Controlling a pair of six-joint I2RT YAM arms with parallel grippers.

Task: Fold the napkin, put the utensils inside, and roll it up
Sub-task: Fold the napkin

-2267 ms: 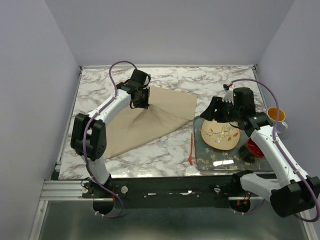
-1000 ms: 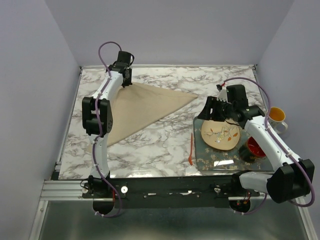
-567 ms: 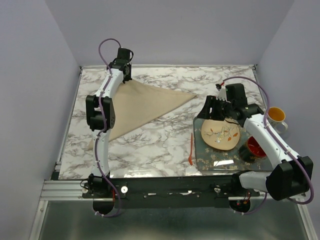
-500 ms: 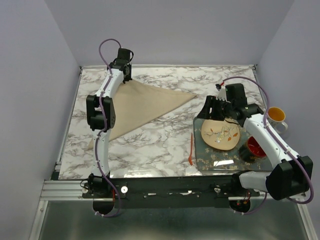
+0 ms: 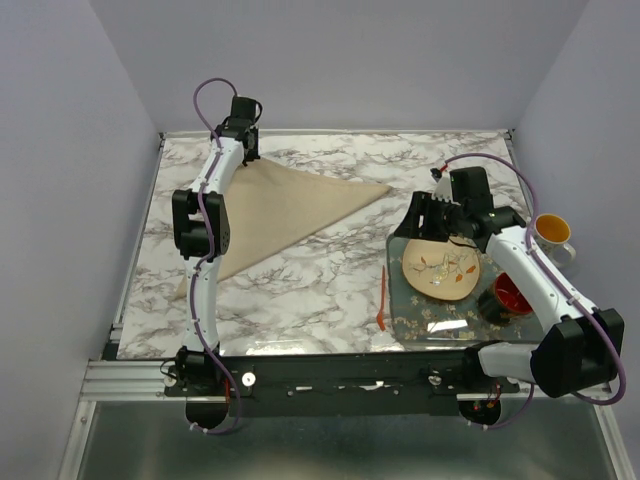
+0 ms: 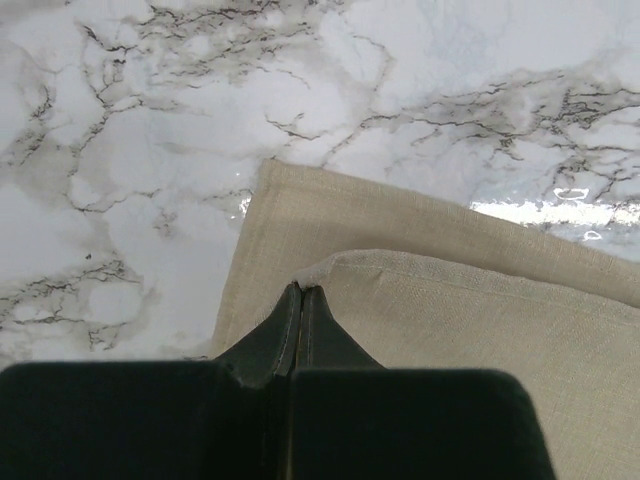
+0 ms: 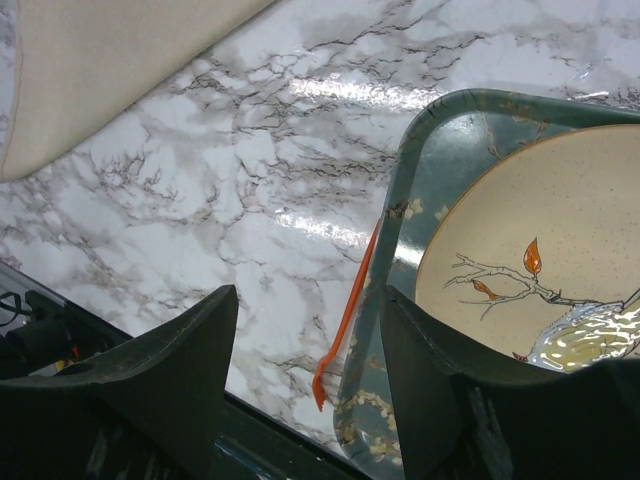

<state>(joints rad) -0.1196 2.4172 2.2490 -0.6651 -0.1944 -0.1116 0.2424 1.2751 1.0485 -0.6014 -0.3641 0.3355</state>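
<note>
**Tray carries plate and bowl; utensil lies outside it**

A teal, flower-patterned rectangular tray (image 5: 440, 320) sits at the near right of the marble worktop (image 5: 320, 290). It holds a round tan plate (image 5: 440, 272) painted with a branch bearing a few orange leaves and, on its right side, a small dark bowl (image 5: 511, 295) with a red inside. I cannot tell what is in the bowl. A yellow mug (image 5: 553, 232) stands off the tray, just beside its far right corner.

The slim orange plastic utensil (image 5: 382, 295) lies on the worktop along the tray's left rim, not inside it. The right claw (image 7: 308, 295) hangs above that rim with its jaws spread wide, holding nothing.

The tan cloth napkin (image 5: 290, 205) lies folded into a triangle on the worktop's left half. The left claw (image 6: 301, 290) is pinched tight on the upper layer's far left corner.
</note>
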